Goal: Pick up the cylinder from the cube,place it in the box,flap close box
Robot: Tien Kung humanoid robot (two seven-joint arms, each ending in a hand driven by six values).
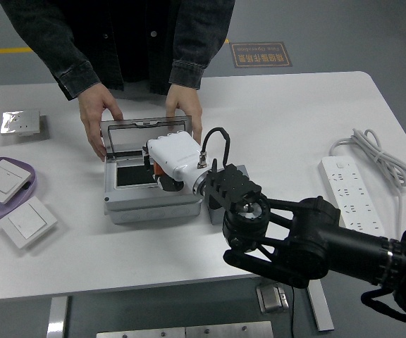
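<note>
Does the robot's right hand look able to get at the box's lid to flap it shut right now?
Probably not freely. The right hand is down in the box holding the orange cylinder, and a person's hands grip both sides of the raised lid.
</note>
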